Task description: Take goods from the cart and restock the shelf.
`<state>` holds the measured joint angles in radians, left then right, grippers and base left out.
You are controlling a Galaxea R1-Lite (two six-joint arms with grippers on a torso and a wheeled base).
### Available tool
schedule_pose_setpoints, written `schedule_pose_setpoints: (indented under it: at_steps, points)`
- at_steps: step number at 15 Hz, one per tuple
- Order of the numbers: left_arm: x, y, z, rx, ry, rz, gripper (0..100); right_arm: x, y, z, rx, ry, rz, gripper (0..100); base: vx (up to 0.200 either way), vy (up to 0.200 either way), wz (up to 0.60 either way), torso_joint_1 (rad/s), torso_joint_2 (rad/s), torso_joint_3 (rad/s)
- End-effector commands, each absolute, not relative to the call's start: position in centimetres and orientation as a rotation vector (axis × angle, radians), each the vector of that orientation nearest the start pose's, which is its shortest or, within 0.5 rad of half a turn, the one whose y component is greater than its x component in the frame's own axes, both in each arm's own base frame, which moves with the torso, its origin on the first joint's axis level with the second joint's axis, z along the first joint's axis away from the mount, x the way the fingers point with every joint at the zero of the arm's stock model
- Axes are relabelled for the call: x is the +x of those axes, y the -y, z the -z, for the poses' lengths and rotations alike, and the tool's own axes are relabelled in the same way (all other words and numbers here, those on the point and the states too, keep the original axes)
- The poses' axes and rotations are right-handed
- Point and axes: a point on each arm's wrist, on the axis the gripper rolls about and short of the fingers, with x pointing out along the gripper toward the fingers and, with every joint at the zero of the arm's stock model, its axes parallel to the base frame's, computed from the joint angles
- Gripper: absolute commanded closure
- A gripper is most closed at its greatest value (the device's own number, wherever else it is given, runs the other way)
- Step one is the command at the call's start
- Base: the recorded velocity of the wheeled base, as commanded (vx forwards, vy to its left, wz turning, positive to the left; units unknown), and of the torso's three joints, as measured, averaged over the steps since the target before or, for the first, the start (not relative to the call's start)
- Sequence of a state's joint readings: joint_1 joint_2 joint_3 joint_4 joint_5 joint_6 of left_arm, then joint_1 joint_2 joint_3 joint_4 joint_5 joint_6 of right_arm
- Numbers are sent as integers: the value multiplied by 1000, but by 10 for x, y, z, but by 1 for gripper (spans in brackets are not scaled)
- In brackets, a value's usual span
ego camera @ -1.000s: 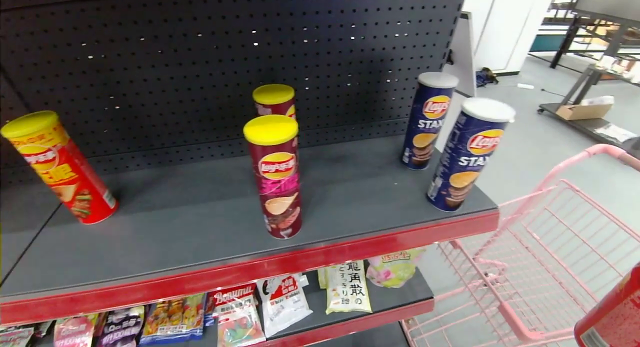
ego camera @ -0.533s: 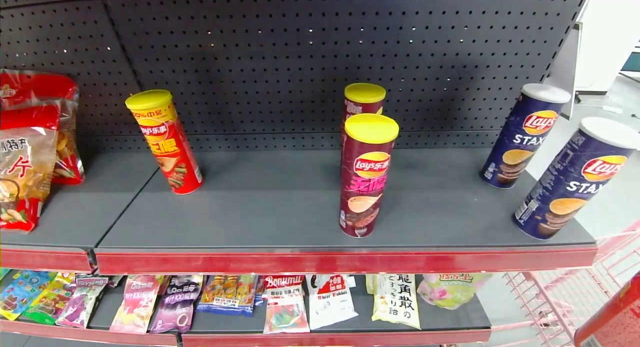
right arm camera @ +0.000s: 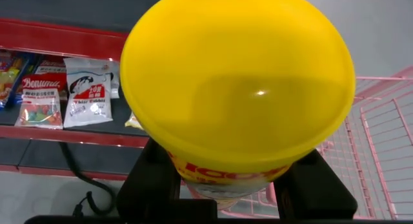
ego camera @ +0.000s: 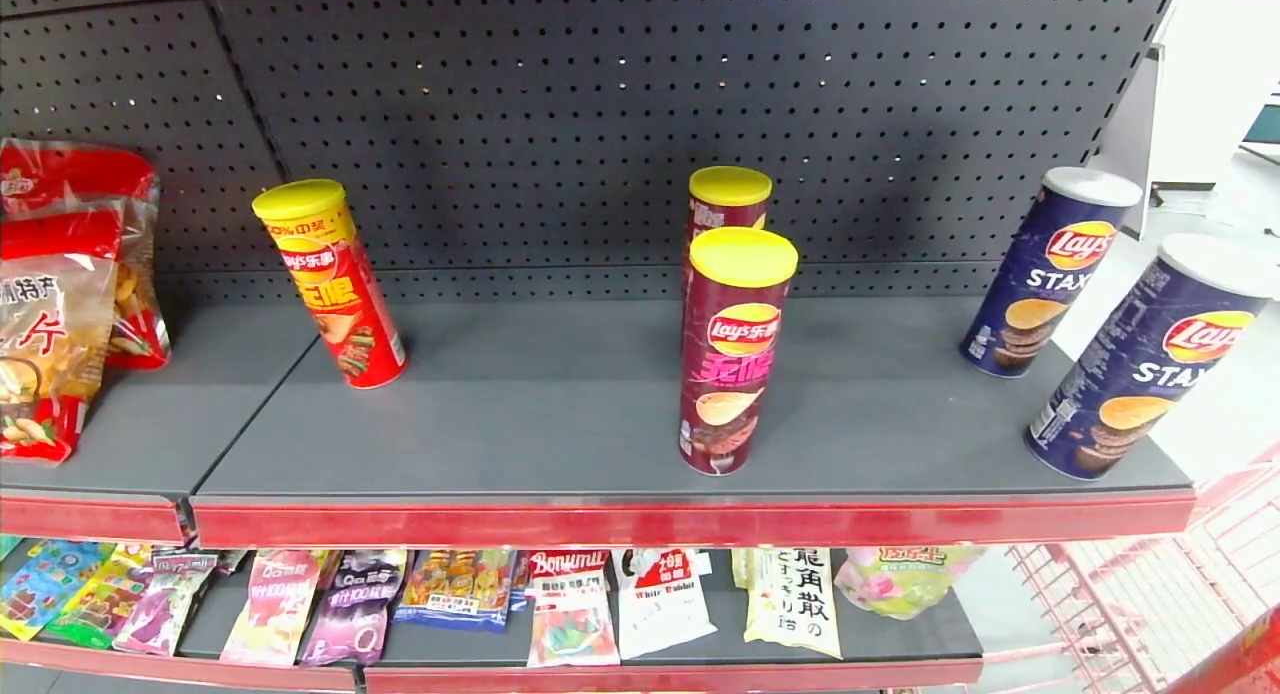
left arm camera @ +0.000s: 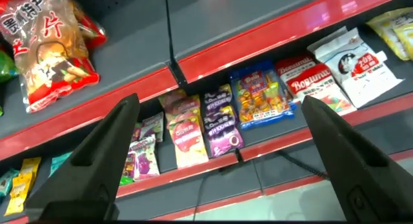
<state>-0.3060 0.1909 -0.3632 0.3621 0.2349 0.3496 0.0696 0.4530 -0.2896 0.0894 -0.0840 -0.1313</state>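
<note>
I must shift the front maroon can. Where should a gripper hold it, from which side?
Probably mid-body on the front maroon can, from the open front of the shelf: it stands upright, a second can is behind it, and its flanks are free.

Head view square to the shelf; left wrist view nearer, lower, on the same snack bags; right wrist view mostly filled by the held can's yellow lid.
</note>
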Motion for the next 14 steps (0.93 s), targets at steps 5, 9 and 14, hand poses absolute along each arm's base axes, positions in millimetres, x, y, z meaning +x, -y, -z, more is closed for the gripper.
schedule_pose_setpoints:
  at_steps: [5,9,14]
  points:
    - [-36,-17,-141,391,-143,103,0,12,1,-148,-151,-252,-1,100,0,200,0,6,0,0]
    - [-36,-17,-141,391,-142,103,0,12,1,-148,-152,-250,0,100,0,200,0,-1,0,-1]
    - [-37,-17,-142,388,-133,102,0,10,1,-148,-153,-241,-1,100,0,200,0,0,1,3]
